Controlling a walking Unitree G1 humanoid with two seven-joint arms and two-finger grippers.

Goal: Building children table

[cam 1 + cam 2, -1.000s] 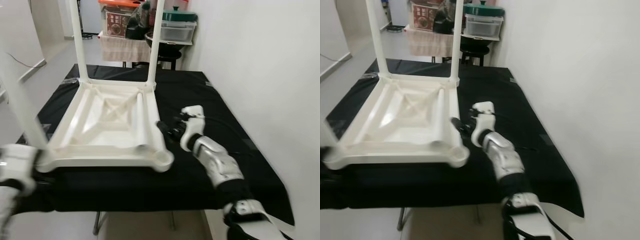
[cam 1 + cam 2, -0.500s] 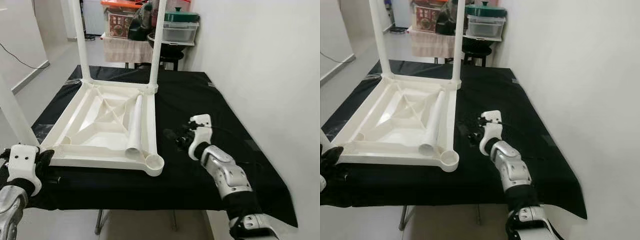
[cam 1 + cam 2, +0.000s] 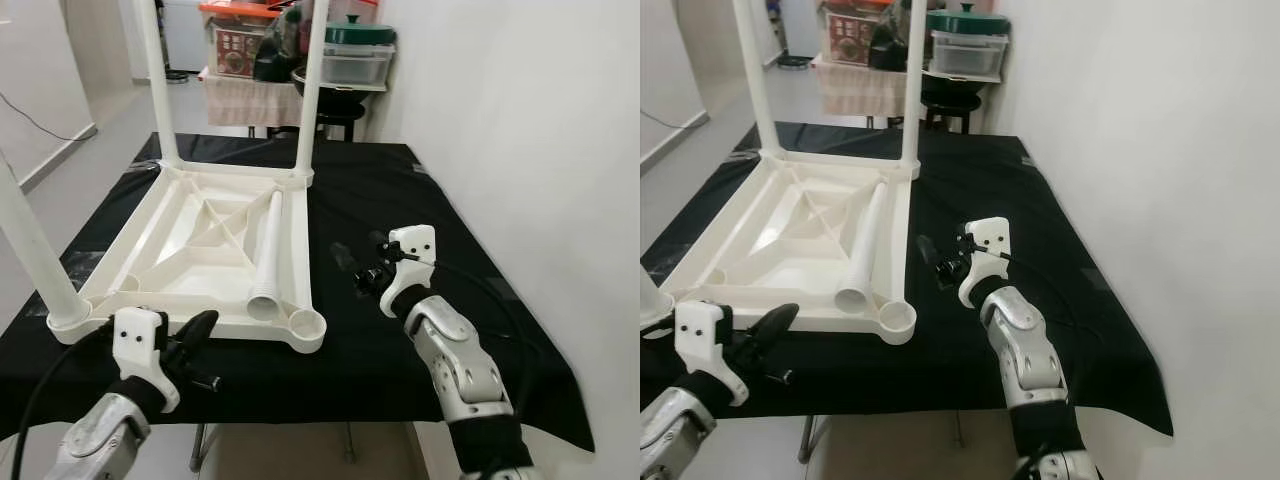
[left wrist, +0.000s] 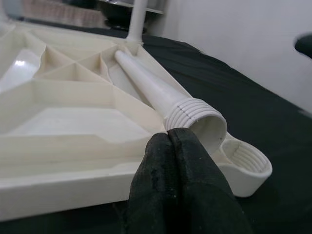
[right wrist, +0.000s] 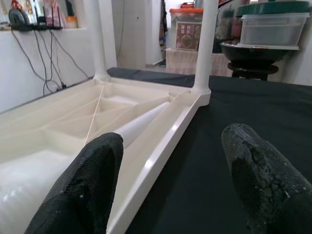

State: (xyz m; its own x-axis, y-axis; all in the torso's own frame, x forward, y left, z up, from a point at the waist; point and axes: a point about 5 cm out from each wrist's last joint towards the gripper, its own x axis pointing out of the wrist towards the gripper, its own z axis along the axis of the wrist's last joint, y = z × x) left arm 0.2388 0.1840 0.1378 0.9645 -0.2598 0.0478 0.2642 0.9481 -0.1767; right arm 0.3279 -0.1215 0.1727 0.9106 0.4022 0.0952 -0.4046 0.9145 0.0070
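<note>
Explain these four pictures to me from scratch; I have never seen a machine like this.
This is a humanoid robot with two silver arms, each ending in a gripper of two black fingers. Two pictures come from cameras in its head, looking down at a work table under a black cloth. The other two come from cameras on its wrists, looking along the fingers.

On the cloth lies a white plastic children's table, upside down. Three legs are fitted and stand up. The fourth, a loose leg, lies inside the tabletop beside an empty corner socket.

The left gripper is shut and empty, near the loose leg's threaded end. The right gripper is open over the cloth, holding nothing.
</note>
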